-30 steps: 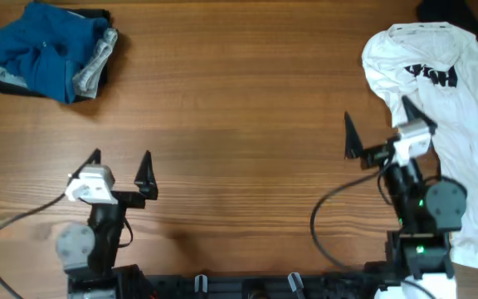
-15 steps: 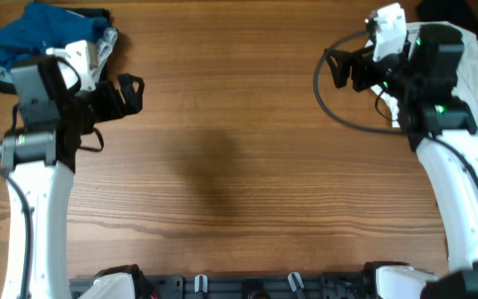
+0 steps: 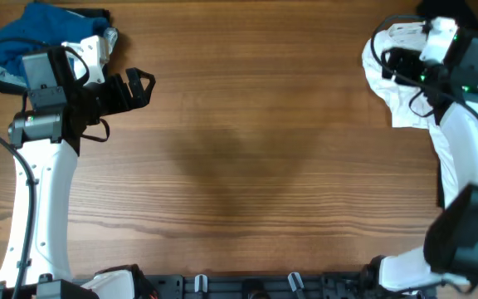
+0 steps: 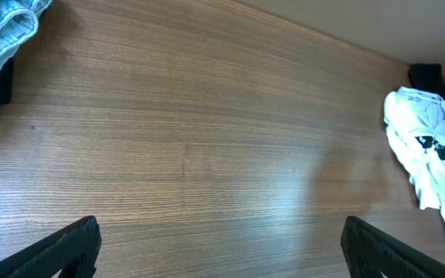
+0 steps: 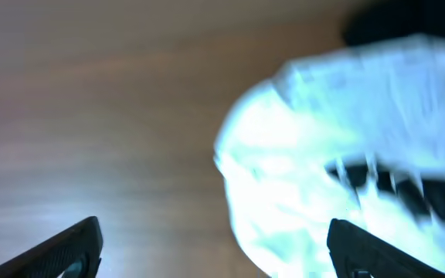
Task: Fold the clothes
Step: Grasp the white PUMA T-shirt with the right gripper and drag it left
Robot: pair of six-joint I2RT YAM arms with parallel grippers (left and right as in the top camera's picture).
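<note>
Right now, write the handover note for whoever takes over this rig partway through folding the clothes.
Left gripper: open, empty, above the bare wooden table, beside the bunched blue and grey garments.
Right gripper: open, empty, over the large white T-shirt with the black striped print, not gripping it.
T-shirt: crumpled at the table's far right corner.
Done: no fold yet.
Left: grasp the T-shirt, spread it flat, fold it.

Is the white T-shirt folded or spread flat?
Neither. The white T-shirt lies crumpled in a loose heap on the table, its cloth bunched and wrinkled, with no neat fold edges.
</note>
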